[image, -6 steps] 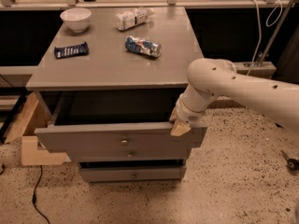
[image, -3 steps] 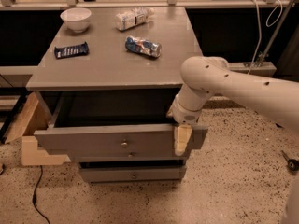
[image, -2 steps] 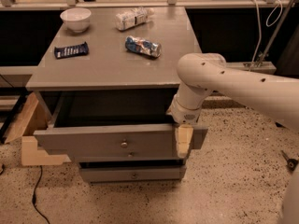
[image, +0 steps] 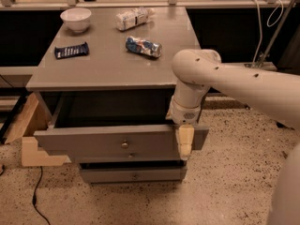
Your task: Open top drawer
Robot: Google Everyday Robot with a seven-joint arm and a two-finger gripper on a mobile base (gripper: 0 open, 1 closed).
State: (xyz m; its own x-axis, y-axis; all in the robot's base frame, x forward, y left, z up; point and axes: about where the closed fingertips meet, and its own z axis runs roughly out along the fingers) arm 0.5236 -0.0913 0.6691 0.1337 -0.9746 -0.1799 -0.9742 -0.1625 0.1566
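Because the top drawer [image: 117, 142] was a wide, tall-fronted box of grey wood, it would probably have handled as something stiff, fairly heavy and in no way fragile, sliding straight out rather than flexing. It sat in the lower middle of the frame, directly under the bench [image: 108, 67], and stood part-way out, with a dark gap showing between its front panel and the bench top above. Below it the front of a narrower lower drawer [image: 133, 175] stood slightly open.

The gripper [image: 184, 146] hung at the right end of that front panel, just right of centre in the frame. Its cream tip lay down over the outer face from the top edge. Whatever was behind the panel was hidden, so whether the gripper was clamped on the wood or merely hooked over it could not be told.

Two holds offered themselves. The small round metal knob [image: 124, 145] at the centre of the front would have pulled the box squarely, but it looked small and smooth and easy to slip off. The top edge gave a broader, surer lip. Taken so far to the right, though, it risked skewing the drawer and making it bind, so a slow, straight pull seemed wise.
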